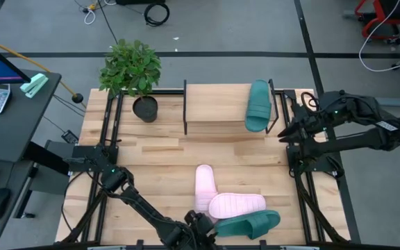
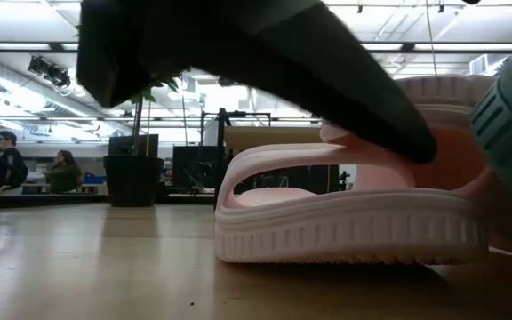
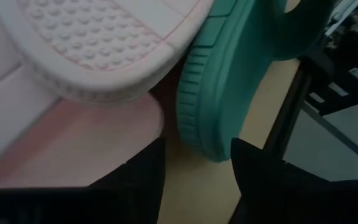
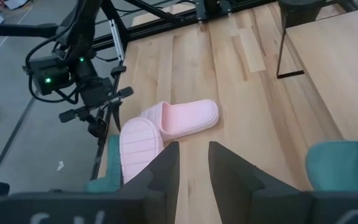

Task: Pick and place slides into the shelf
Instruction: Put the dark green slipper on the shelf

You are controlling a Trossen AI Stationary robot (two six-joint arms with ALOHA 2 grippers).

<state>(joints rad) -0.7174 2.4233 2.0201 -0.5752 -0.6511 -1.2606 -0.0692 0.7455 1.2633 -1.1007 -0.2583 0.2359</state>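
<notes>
One teal slide [image 1: 259,105] lies on the shelf's plank top [image 1: 217,107], at its right end. Two pink slides rest mid-table: one [image 1: 203,182] flat on the table, the other [image 1: 236,205] lying across its near end. The second teal slide [image 1: 254,223] lies by the table's near edge. My left gripper [image 1: 201,228] is low at that slide's left end and open; in the left wrist view its fingers stand on either side of the teal end [image 3: 207,134]. My right gripper [image 4: 193,163] hovers open off the shelf's right side.
A potted plant [image 1: 132,69] stands at the table's far left, beside the shelf. Black frame rails [image 1: 304,187] run along both table sides. Bare wood [image 1: 151,156] lies between shelf and pink slides. In the low view, people [image 2: 60,171] sit in the room behind.
</notes>
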